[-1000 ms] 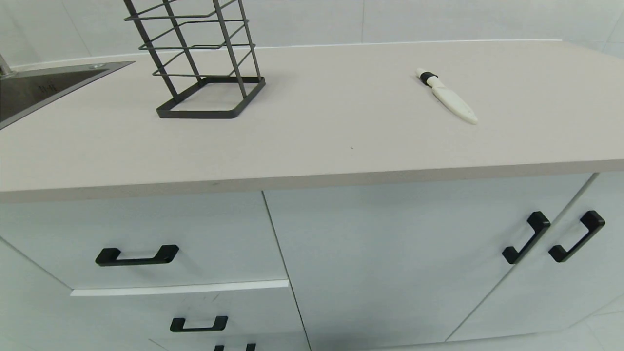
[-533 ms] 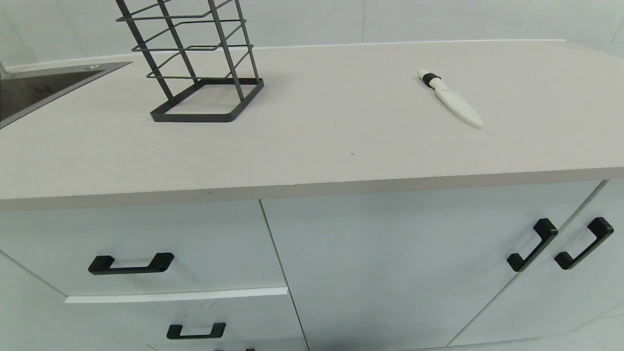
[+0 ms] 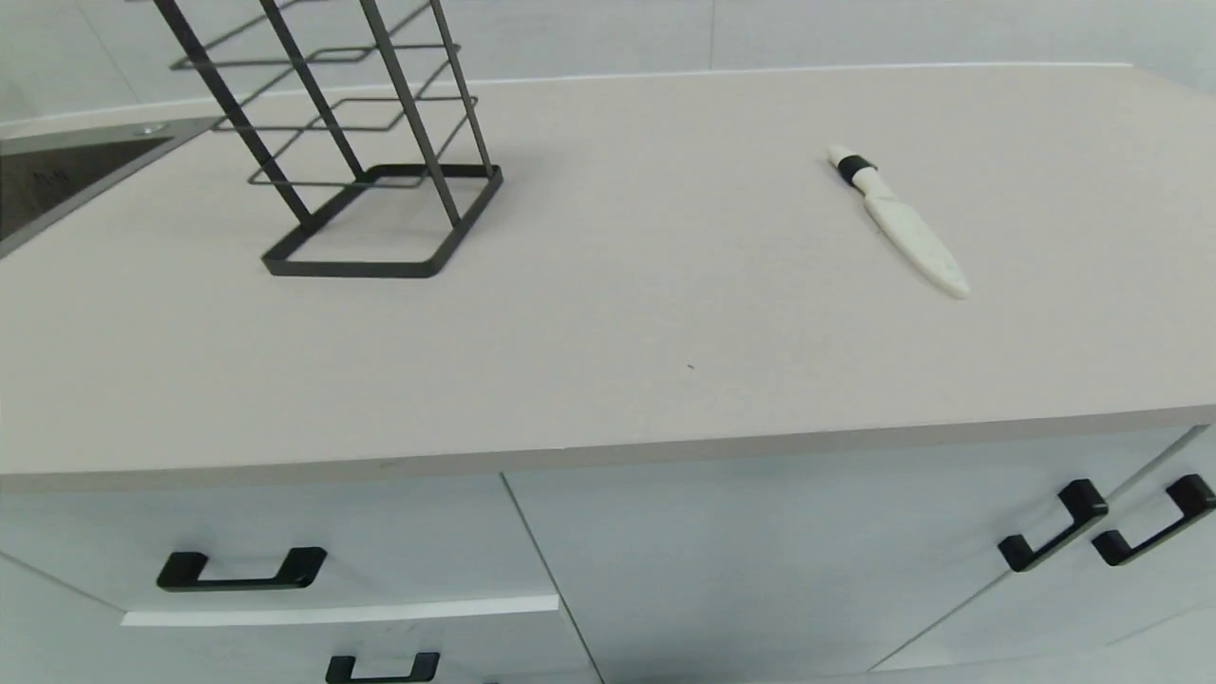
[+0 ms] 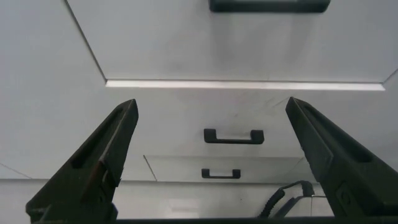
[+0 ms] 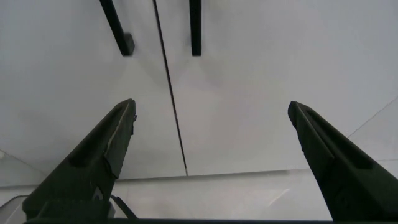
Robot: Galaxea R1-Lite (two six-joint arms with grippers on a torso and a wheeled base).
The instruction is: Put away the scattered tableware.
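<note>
Right, we have one stray piece on the bench [image 3: 608, 380]: a white knife [image 3: 898, 220] with a black band near its far end. It lies flat, well off to the right of the wire rack [image 3: 347, 272], with its pointed tip angled toward the near edge. Nothing touches it, and that is what makes it the scattered item.

The wire rack stands upright on its rectangular base. Its bars rise past the top of the head view, and by my reading it is the likely home for the knife. To the rack's left, a corner of the sink [image 3: 57, 180] is set into the bench.

Both arms sit higher than the bench top, out in front of the cabinetry. The left end effector [image 4: 211, 155] has its fingers spread wide with nothing between them, and it faces the drawer fronts. The right end effector [image 5: 211, 162] is just as wide apart and also carries nothing, and it looks at the seam between two cabinet doors.

Spread fingers make sense here, since no pickup has begun. The right arm looks the natural choice, because the knife lies on that side of the rack.
</note>
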